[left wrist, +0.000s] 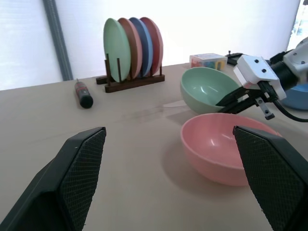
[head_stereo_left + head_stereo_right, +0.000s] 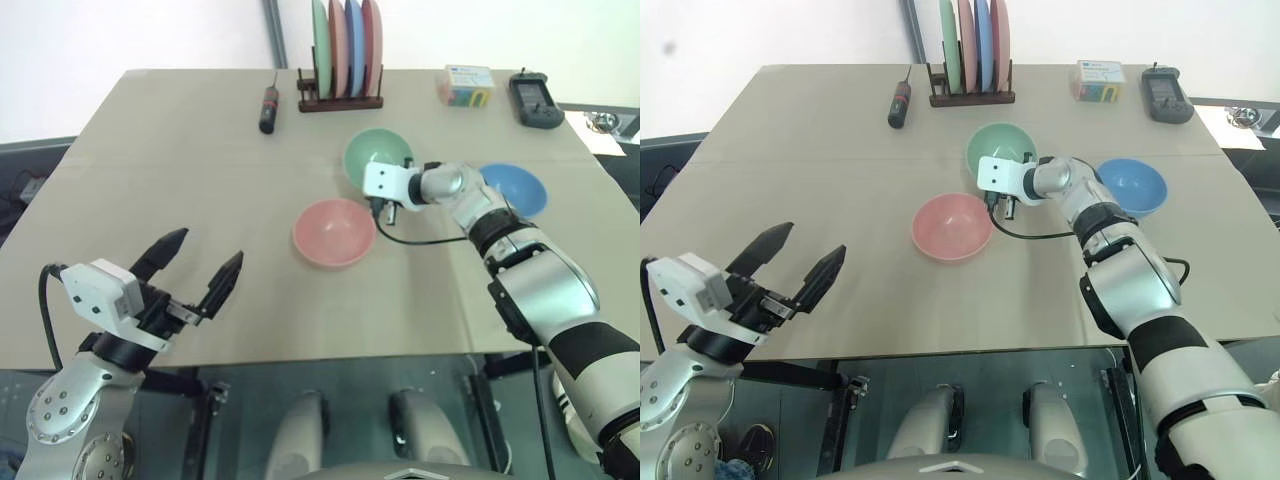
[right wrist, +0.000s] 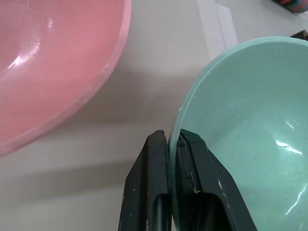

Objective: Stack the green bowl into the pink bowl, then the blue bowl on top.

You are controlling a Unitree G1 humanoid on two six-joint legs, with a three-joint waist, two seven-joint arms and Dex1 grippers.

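right claw (image 3: 174,144) pinching green bowl (image 2: 375,152) rim | left claw (image 2: 200,262) wide | pink bowl (image 2: 333,231) holds nothing

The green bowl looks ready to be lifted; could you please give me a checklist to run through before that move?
1. Right pincer shut on the green bowl rim, one finger inside, one outside: ok.
2. Pink bowl upright, empty, ready to receive: ok.
3. Gap between green and pink bowls: ok.
4. Left pincer open, away from the bowls: ok.
5. Blue bowl waiting beside the right arm: ok.
6. Grip firm enough to lift: cannot tell.
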